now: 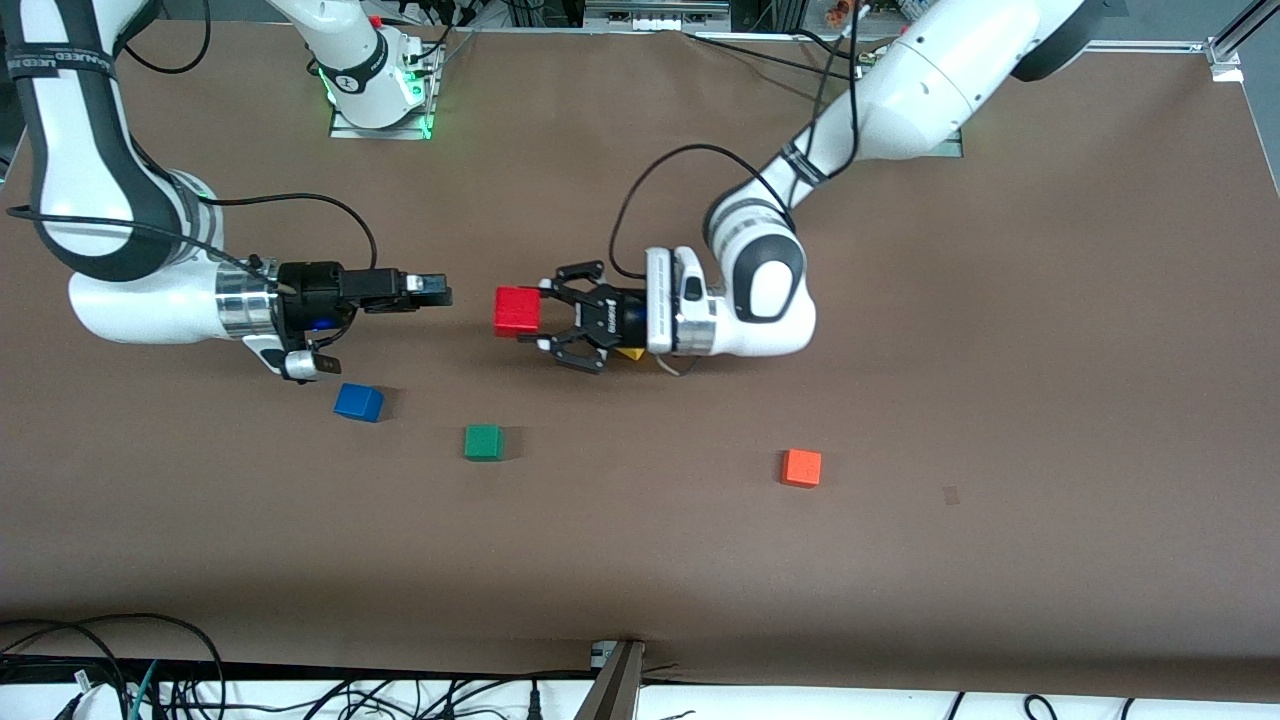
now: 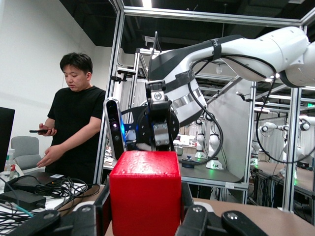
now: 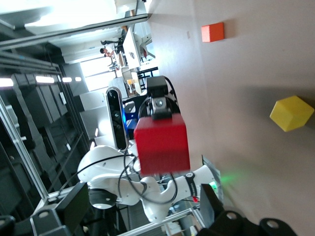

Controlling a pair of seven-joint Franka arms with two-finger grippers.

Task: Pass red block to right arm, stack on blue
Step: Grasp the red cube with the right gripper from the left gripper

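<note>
While your left gripper hangs over mid-surface, jaws clamped on the red block, your right gripper faces it, apart, jaws wide open, blue block lying below it, green block beside.

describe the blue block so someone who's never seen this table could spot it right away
Start at the right arm's claw, held open above the table at its own end. On the table under its wrist, nearer the front camera, sits the blue block. It is the only blue cube; the green block beside it lies toward the left arm's end.
</note>
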